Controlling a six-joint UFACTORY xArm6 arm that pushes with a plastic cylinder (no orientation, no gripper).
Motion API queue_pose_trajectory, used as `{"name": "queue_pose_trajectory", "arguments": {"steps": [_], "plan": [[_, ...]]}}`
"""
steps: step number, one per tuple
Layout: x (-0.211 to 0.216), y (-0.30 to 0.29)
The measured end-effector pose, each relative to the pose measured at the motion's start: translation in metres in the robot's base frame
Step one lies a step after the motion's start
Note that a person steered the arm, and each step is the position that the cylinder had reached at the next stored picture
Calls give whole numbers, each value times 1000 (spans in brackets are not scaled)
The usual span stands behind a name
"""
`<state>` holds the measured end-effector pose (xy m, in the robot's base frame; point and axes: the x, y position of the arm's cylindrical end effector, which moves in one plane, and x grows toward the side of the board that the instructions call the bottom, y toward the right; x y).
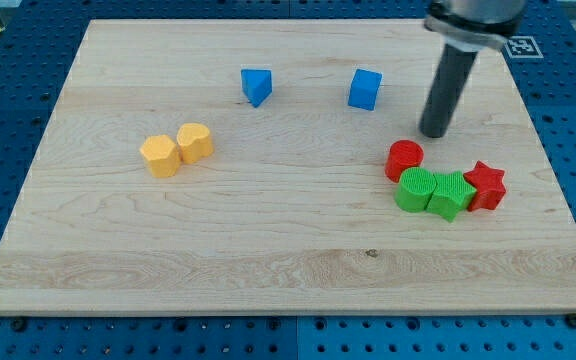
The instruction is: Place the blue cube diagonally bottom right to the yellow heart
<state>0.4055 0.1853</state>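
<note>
While play sits paused, scanning from the tabletop's (268, 260) left edge: two yellow blocks sit touching, a yellow hexagon-like block (159, 155) and beside it what I take to be the yellow heart (195, 142), though the shapes are hard to tell apart. Toward the far edge comes a blue wedge-shaped block (256, 86), then the blue cube (365, 89), well apart from the heart. Next is my tip (434, 131), the end effector, a bare rod holding nothing and touching no block. The cube lies up and to the left of it, near the far edge. Closest to the right edge cluster a red cylinder (404, 159), green cylinder (416, 189), green block (450, 194) and red star (486, 185). By my judgement, the tip needs to get behind the cube's right side to drive it left and down.
</note>
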Motion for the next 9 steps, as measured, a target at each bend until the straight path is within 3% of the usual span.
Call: {"name": "queue_pose_trajectory", "arguments": {"steps": [2,3,5,7,9], "plan": [[-61,17],[-69,-5],[-78,-76],[-82,-94],[-59,-121]]}}
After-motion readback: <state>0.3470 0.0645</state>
